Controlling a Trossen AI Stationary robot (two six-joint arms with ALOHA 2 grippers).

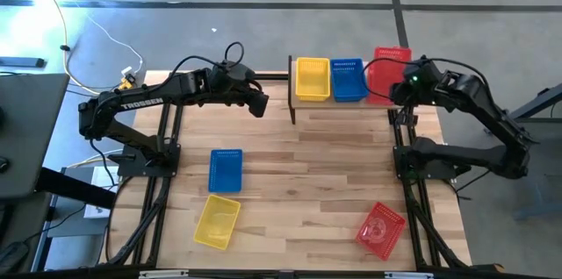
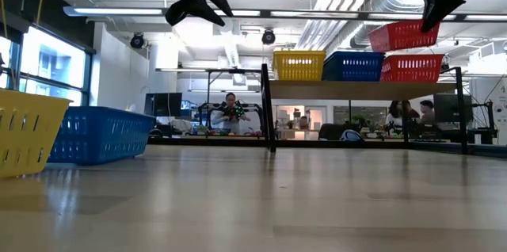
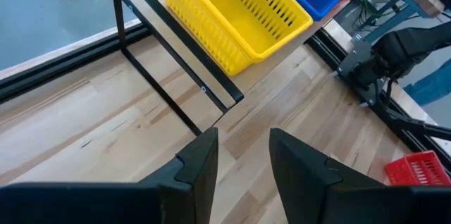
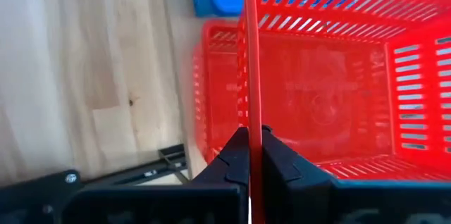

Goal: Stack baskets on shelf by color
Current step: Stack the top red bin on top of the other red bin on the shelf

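On the shelf stand a yellow basket, a blue basket and a red basket, side by side on their bottoms. My right gripper is shut on a second red basket, just above the shelf's right end. A blue basket, a yellow basket and a red basket lie on the tabletop. My left gripper hangs open in the air, left of the shelf's left end and touching nothing. My right gripper pinches the rim of the red basket's wall that faces the table's near edge, one finger inside the basket and one outside. The fingers come from above. The basket is lifted, tilted, just over the red basket on the shelf; whether the two touch, I cannot tell.
The shelf's black legs stand on the wooden tabletop. The middle of the table between the shelf and the three loose baskets is bare wood. People sit in the room beyond the table's far edge.
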